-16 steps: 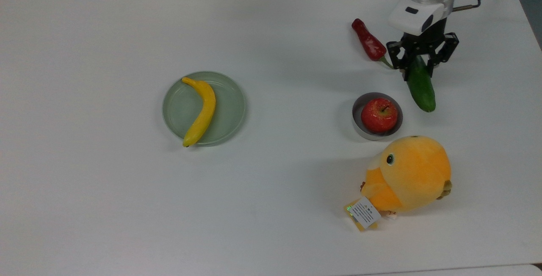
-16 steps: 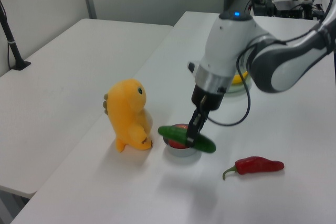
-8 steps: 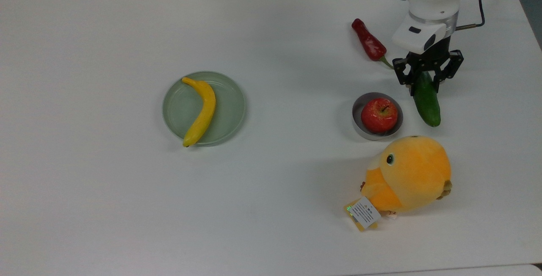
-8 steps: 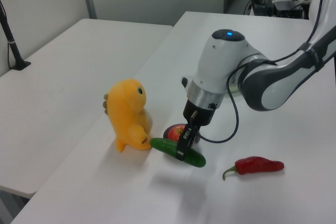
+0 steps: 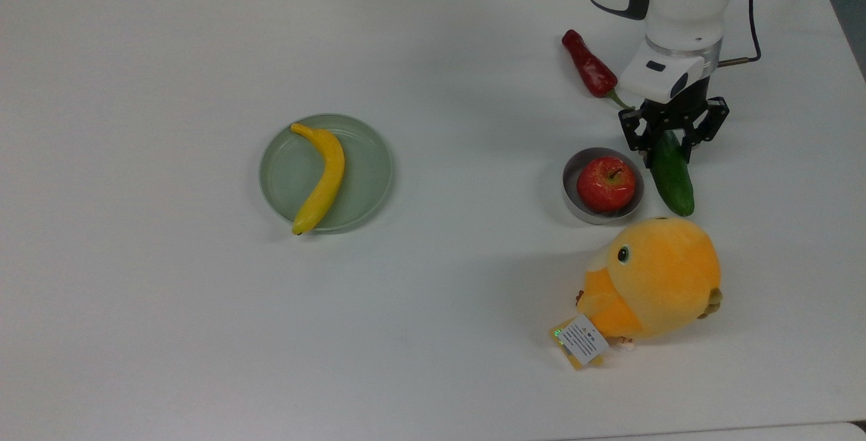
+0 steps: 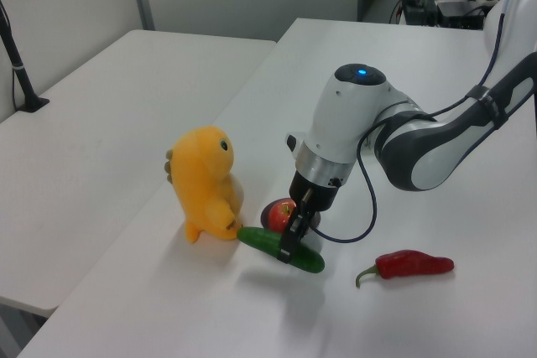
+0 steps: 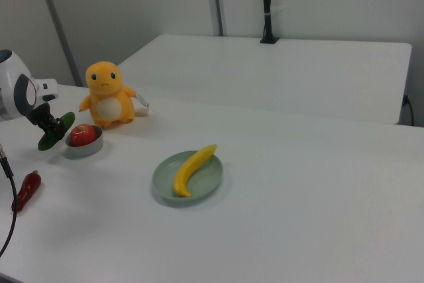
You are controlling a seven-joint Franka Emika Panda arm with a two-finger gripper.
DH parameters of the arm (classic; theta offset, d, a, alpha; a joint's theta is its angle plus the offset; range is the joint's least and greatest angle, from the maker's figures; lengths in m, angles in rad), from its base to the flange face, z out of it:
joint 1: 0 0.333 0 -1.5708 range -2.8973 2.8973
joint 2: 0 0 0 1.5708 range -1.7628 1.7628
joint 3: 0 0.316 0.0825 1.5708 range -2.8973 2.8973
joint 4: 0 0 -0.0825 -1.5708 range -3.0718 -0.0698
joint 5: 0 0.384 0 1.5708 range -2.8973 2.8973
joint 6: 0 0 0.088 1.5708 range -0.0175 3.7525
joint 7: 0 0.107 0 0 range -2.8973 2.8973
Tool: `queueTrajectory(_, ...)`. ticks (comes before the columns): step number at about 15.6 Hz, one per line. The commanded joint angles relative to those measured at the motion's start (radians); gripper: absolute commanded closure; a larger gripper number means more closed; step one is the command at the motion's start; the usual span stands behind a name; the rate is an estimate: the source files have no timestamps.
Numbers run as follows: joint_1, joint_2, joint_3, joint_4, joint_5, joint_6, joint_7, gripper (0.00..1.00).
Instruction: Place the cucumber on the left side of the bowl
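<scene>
In the top view, nearest sits an orange plush toy (image 5: pixel 653 279). Just beyond it the grey bowl (image 5: pixel 572 195) holds a red apple (image 5: pixel 605 183). On the bowl's right in the top view, the claw (image 5: pixel 671 135) pinches the cucumber (image 5: pixel 672 177) by its middle. Farther back lies a red chili pepper (image 5: pixel 590 66) on the counter (image 5: pixel 169 326).

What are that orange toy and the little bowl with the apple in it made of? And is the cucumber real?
The orange toy looks like soft plush: fuzzy matte surface, sewn eye, a paper tag. The bowl appears to be dull grey metal or plastic; its look leaves that open. The cucumber, held in the end effector, seems to be a plastic replica: very smooth, evenly dark green with a slight sheen.
</scene>
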Motion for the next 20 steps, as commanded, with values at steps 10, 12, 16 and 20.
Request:
queueTrajectory(10, 0.007, -0.057, -0.006, -0.006, -0.077, -0.033, 0.012, 0.0)
queueTrajectory(12, 0.003, -0.109, -0.006, -0.01, -0.076, -0.11, -0.012, 0.0)
queueTrajectory(16, -0.033, -0.232, -0.004, -0.021, -0.06, -0.333, -0.119, 0.0)
queueTrajectory(20, -0.095, -0.411, -0.004, -0.159, -0.059, -0.472, -0.259, 0.0)
